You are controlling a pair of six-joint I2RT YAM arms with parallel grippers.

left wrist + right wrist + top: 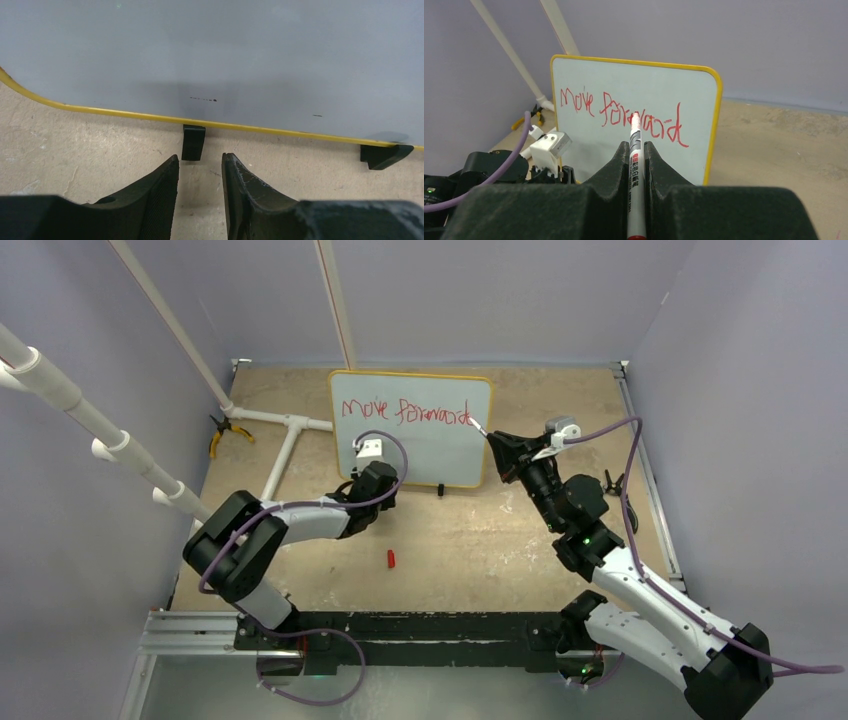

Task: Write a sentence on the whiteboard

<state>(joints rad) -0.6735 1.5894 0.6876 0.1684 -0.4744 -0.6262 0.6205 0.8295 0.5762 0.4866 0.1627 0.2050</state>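
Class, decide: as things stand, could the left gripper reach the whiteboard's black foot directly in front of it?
Probably yes. The left gripper faces the black foot under the whiteboard frame, jaws apart and empty, with only bare table between them.

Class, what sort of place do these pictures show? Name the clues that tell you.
Probably a robotics lab test cell: a left arm and right arm bolted at the near edge of a worn table, plain purple walls boxing it in, and white PVC pipe framing.

Whiteboard [440, 455] white, yellow frame, black feet [193, 142]. Sentence [400, 412] red. Marker [635, 165] white, red print, red tip. Bench [480, 540] tan, mottled. Cable [526, 127] purple. Left hand [200, 160] and right hand [636, 147] black.
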